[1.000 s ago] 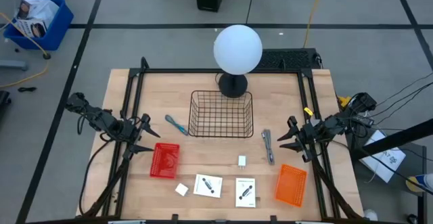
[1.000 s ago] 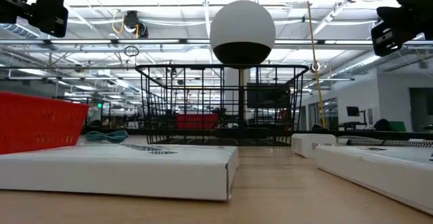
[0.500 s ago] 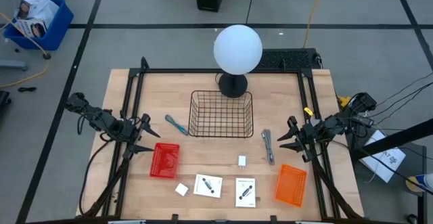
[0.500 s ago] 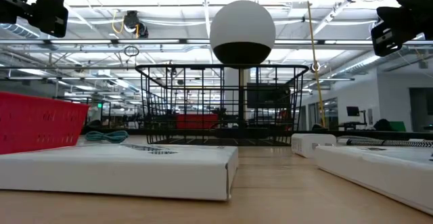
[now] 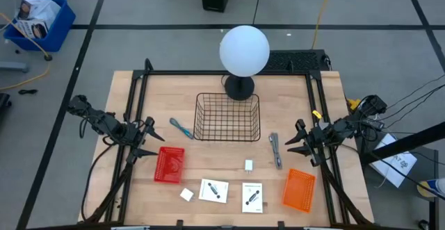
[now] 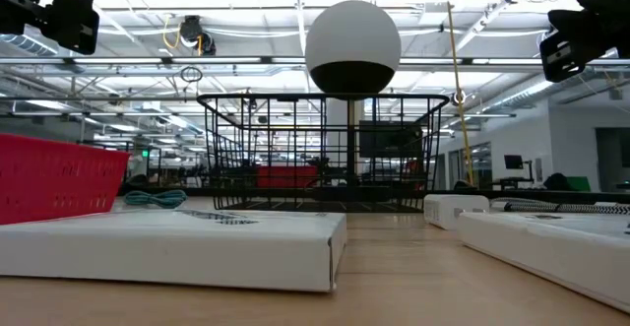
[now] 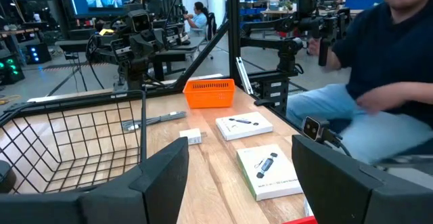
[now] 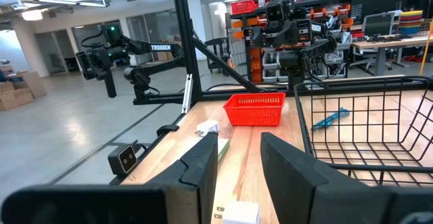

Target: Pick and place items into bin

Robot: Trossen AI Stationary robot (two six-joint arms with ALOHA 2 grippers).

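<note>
left claw [image 5: 150,138]: fingers apart, empty, counter edge | teal cable bundle: on counter just ahead of it, beside wire bin [image 5: 227,117] | likely light, flexible, thin; pinch mid-bundle | right claw [image 5: 297,142]: narrow gap, empty

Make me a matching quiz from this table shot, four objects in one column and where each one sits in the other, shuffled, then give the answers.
Objects:
1. teal cable bundle
2. grey cable bundle
3. red basket
4. orange basket

Places:
A. front right part of the table, near the right arm
B. just left of the wire basket
C. just right of the wire basket
D. left side, in front of the left pincer

Pairs: 1-B, 2-C, 3-D, 4-A
</note>
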